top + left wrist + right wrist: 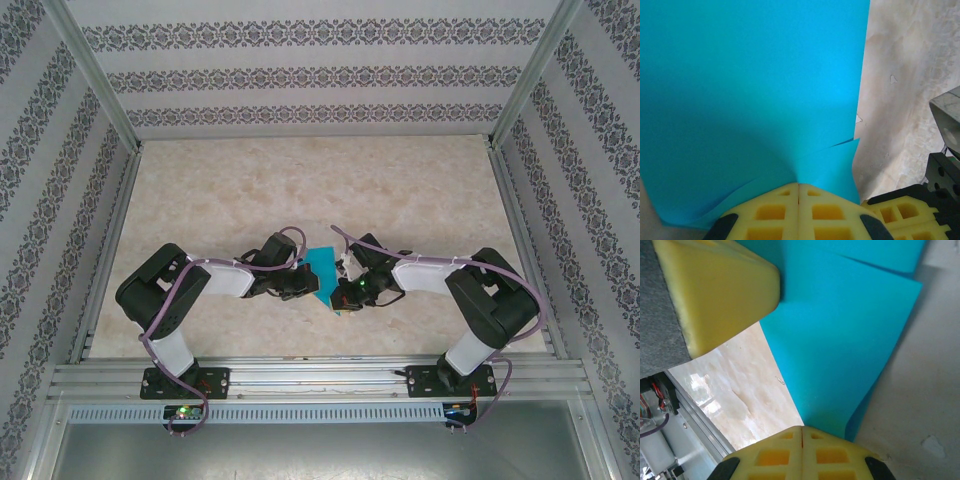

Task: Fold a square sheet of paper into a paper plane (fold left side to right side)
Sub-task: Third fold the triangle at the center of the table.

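The left gripper (799,186) is pressed together, pinching one edge of the square sheet of paper (750,90), which spreads out ahead of its fingertips. The right gripper (802,429) is likewise clamped on another edge. The sheet sits between both grippers over the counter (300,190), with two overlapping layers showing.
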Motion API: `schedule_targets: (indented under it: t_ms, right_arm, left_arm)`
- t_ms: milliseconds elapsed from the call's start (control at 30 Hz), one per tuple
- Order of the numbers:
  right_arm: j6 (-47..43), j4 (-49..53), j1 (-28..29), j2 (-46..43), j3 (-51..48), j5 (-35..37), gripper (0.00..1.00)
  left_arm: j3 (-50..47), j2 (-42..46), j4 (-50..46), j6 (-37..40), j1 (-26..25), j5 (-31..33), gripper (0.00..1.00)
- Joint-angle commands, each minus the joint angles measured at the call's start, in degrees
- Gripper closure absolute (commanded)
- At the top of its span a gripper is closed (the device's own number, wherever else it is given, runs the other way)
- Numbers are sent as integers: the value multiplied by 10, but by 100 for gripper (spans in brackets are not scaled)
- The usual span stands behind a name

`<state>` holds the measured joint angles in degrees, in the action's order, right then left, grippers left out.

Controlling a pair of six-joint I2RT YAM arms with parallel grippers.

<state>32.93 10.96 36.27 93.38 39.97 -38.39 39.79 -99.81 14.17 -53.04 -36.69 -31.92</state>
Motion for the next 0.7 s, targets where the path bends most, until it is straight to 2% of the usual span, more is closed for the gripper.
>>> schedule_targets:
  t_ms: [0, 667]
  right_arm:
    - [5, 15, 6, 10, -5, 9, 97]
    - [-2, 69, 8, 0, -22, 22, 98]
  left_arm:
    - [-9, -32, -78, 3, -4, 45, 97]
    - [-7, -35, -87, 6, 0, 53, 97]
